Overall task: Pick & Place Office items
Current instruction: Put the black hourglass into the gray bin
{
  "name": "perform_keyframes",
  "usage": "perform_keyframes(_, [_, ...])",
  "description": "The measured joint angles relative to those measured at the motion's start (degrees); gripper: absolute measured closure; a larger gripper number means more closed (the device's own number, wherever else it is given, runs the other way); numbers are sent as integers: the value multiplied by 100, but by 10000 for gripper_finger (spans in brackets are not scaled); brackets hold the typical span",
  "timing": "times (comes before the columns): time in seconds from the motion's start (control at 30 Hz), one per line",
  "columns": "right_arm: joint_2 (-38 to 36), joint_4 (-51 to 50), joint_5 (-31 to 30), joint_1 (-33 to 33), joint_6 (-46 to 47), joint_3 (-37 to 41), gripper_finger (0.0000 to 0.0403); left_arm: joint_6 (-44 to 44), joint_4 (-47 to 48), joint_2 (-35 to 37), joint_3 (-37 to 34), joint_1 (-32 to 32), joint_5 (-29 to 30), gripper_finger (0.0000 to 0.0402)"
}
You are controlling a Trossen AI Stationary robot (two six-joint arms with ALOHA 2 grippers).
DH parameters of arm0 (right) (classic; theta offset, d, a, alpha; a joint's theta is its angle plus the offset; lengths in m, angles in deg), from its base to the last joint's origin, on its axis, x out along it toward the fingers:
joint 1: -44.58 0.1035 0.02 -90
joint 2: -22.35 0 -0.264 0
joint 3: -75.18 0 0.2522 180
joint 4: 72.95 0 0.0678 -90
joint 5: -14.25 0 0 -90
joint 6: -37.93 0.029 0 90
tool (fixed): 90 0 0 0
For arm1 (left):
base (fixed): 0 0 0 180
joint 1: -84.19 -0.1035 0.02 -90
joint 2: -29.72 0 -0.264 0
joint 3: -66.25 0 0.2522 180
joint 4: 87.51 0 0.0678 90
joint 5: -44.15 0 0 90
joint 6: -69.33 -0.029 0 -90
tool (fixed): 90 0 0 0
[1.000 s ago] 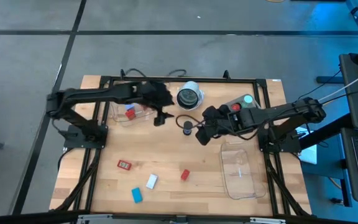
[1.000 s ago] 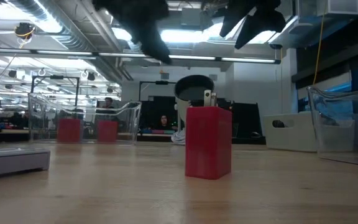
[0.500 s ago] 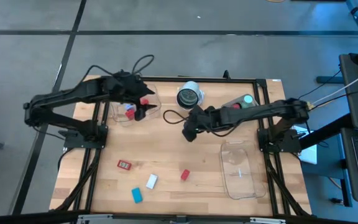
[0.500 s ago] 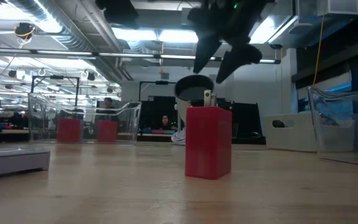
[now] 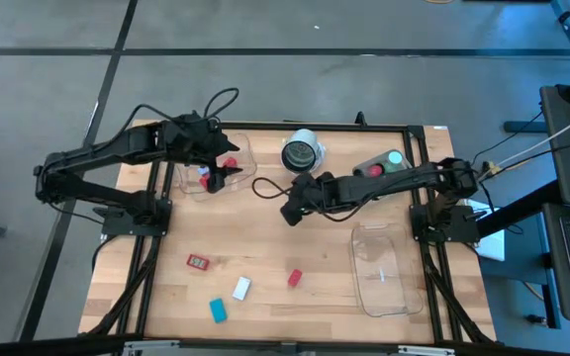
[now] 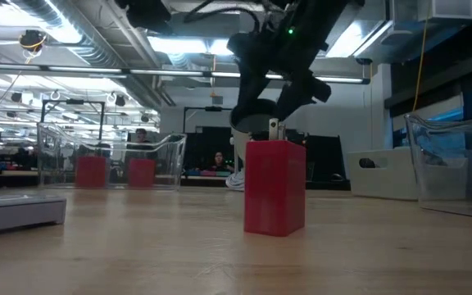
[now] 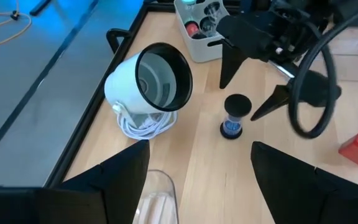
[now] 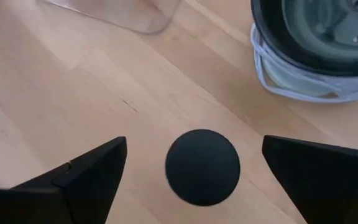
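Black disc (image 8: 202, 165), right claw (image 8: 194, 180) open above

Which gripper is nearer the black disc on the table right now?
The right gripper: it hangs directly over the black disc, open fingers on either side. The left gripper is farther off, open over the clear tray at the table's far left.

2 trays (image 5: 380, 265), 4 red blocks (image 5: 294, 278), 1 blue (image 5: 218, 311), 1 white (image 5: 241, 288).

Black disc (image 8: 202, 166) hidden overhead
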Motion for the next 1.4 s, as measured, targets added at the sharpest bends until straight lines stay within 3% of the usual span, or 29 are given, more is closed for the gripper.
perform_keyframes(0.57, [557, 80, -259, 7, 507, 2, 30, -16, 42, -1, -2, 0, 60, 123])
perform_keyframes(0.77, [555, 97, -257, 7, 515, 2, 74, -16, 42, -1, -2, 0, 59, 123])
perform_keyframes(1.1, [555, 89, -255, 7, 512, 2, 188, -17, 67, -1, -4, 0, 60, 123])
perform_keyframes(1.4, [478, 56, -221, 23, 312, 2, 175, -16, 82, -3, -4, 0, 61, 123])
